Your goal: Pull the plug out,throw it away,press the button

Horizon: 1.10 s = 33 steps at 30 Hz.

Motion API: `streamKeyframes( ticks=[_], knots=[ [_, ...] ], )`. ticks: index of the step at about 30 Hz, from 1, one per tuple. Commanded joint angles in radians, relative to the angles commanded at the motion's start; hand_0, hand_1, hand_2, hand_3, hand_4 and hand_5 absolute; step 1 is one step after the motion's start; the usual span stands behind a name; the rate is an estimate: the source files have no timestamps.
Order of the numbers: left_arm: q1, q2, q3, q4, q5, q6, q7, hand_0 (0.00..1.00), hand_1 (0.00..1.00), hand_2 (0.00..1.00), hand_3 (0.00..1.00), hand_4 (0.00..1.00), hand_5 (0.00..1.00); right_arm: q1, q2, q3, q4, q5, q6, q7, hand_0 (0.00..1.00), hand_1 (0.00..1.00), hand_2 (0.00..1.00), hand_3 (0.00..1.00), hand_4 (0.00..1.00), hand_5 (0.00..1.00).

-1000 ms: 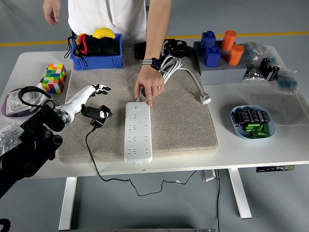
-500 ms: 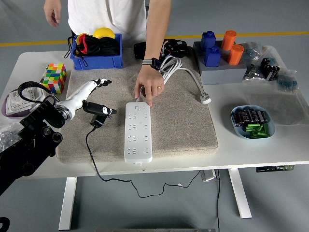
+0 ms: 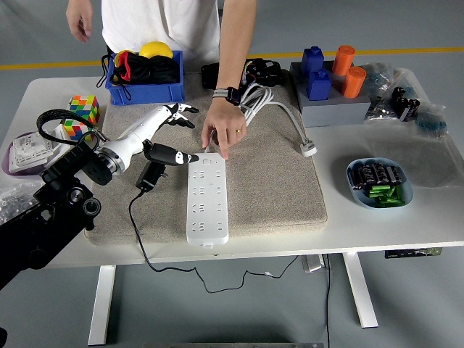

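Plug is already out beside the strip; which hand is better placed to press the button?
Left. The left hand hovers beside the top of the power strip, where a person's hand rests. No right hand is in view.

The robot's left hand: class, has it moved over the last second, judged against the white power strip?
Yes. The left hand has swung right and toward the far side, closing on the power strip, which has stayed put.
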Motion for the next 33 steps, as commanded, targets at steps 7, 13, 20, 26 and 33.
streamKeyframes(
  ticks=[7,13,20,26,33],
  knots=[
    [-0.053,-0.028,0.083,0.080,-0.072,-0.018,0.027,0.024,0.038,0.124,0.639,0.234,0.002,-0.004,-0.002,0.002,0.000,-0.005,-0.002,-0.006,0.740,0.660,0.645,0.614,0.656,0.480],
    [-0.089,-0.055,0.138,0.139,-0.105,-0.059,0.083,0.014,0.039,0.121,0.633,0.257,0.002,-0.005,-0.001,0.002,0.000,-0.004,-0.002,-0.004,0.739,0.660,0.645,0.614,0.657,0.480],
    [-0.121,-0.089,0.180,0.203,-0.131,-0.074,0.111,0.015,0.037,0.120,0.634,0.231,0.002,-0.007,0.001,0.005,0.000,-0.004,-0.003,-0.001,0.740,0.660,0.645,0.614,0.657,0.480],
    [-0.133,-0.105,0.192,0.242,-0.127,-0.075,0.121,0.015,0.036,0.120,0.637,0.225,0.002,-0.008,0.002,0.008,0.000,-0.004,-0.003,-0.002,0.740,0.660,0.645,0.614,0.657,0.481],
    [-0.139,-0.116,0.203,0.278,-0.132,-0.063,0.113,0.016,0.036,0.120,0.644,0.225,0.002,-0.007,0.002,0.010,0.000,-0.005,-0.003,-0.001,0.740,0.660,0.644,0.613,0.657,0.481]
  ],
)
